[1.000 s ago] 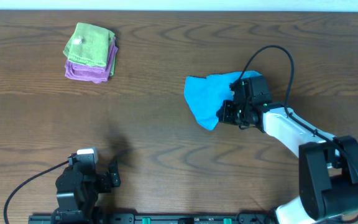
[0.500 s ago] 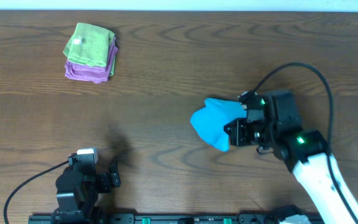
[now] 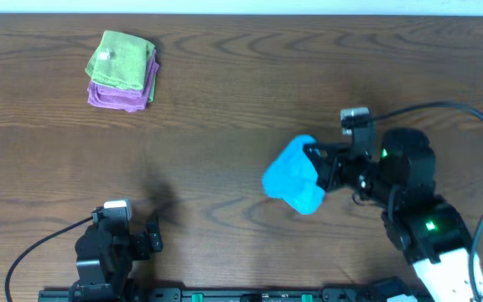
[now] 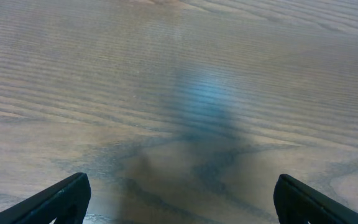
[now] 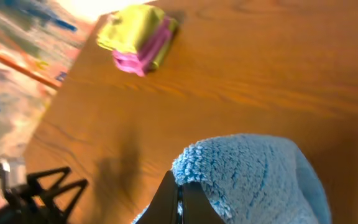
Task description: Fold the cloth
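Blue cloth pinched, bunched, in right gripper, jaws closed on its edge; held right of counter centre, toward near edge. Left gripper parked at near-left edge, jaws wide apart, empty. Step judged: positioning before fold. Next: cloth to be laid flat, corner regripped.

blue cloth, green-and-purple stack, brown wood-grain table.

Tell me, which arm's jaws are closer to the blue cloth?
Right. The right jaws are clamped on the blue cloth; the left jaws sit open, far from it, at the front edge of the table.
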Robot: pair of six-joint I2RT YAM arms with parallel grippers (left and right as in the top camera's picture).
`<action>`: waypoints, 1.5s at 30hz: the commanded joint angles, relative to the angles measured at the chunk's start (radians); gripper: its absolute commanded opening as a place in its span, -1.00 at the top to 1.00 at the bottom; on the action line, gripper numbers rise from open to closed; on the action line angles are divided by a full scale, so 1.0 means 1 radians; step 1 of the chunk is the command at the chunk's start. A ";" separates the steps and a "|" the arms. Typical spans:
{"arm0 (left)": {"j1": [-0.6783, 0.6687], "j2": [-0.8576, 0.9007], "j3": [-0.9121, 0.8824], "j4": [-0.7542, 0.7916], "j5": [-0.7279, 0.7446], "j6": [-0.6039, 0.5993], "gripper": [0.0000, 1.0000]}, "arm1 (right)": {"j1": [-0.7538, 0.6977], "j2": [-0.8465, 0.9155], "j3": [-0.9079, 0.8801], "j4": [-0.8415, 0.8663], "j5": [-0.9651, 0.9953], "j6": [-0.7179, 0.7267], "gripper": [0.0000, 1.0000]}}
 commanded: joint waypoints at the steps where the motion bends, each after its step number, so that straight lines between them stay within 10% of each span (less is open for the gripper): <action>1: -0.005 -0.006 -0.008 -0.060 -0.011 0.025 -0.90 | 0.016 0.038 0.004 0.066 -0.152 0.054 0.97; 16: -0.005 -0.006 -0.008 -0.060 -0.011 0.025 -0.90 | 0.264 0.184 0.016 0.262 -0.214 0.073 0.97; 21: -0.005 -0.006 -0.008 -0.060 -0.011 0.025 -0.90 | 0.148 0.272 0.016 0.131 0.195 -0.036 0.97; 24: -0.005 -0.006 -0.008 -0.060 -0.011 0.025 -0.90 | -0.021 0.284 0.018 0.097 0.712 -0.032 0.37; 25: -0.005 -0.006 -0.008 -0.060 -0.011 0.025 -0.91 | -0.058 0.279 0.019 0.103 0.739 -0.032 -0.11; 26: -0.005 -0.006 -0.008 -0.060 -0.011 0.025 -0.90 | -0.092 0.272 0.021 0.105 0.732 -0.035 -0.56; 27: -0.005 -0.006 -0.008 -0.060 -0.011 0.025 -0.90 | -0.122 0.262 0.025 0.094 0.702 -0.036 -0.61; 37: -0.005 -0.006 -0.008 -0.060 -0.011 0.025 -0.90 | -0.101 0.201 0.028 -0.161 0.107 -0.112 -0.45; 45: -0.005 -0.006 -0.008 -0.060 -0.011 0.025 -0.91 | 0.105 0.317 0.027 -0.312 0.068 -0.250 -0.41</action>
